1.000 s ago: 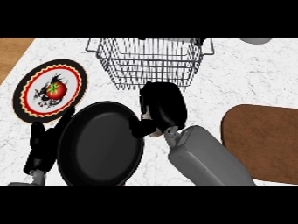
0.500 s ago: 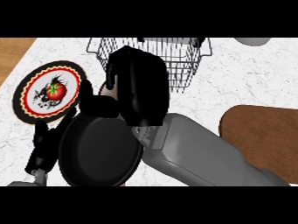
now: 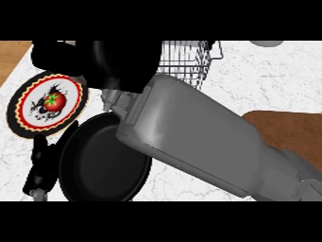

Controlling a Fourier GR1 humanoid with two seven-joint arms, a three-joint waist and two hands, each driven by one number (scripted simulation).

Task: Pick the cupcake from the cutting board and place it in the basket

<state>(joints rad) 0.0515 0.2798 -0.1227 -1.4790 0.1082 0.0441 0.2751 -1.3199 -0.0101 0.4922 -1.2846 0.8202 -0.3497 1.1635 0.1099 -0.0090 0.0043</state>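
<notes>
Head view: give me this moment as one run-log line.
right hand: over basket, fingers unclear | cupcake: not visible | cutting board: bare where visible | pan, plate: on counter

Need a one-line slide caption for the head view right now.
Right hand over the wire basket; black pan and tomato plate alongside.

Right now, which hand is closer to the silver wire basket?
The right hand. It is up against the left side of the silver wire basket. The left hand is far below it, beside the round black frying pan.
</notes>
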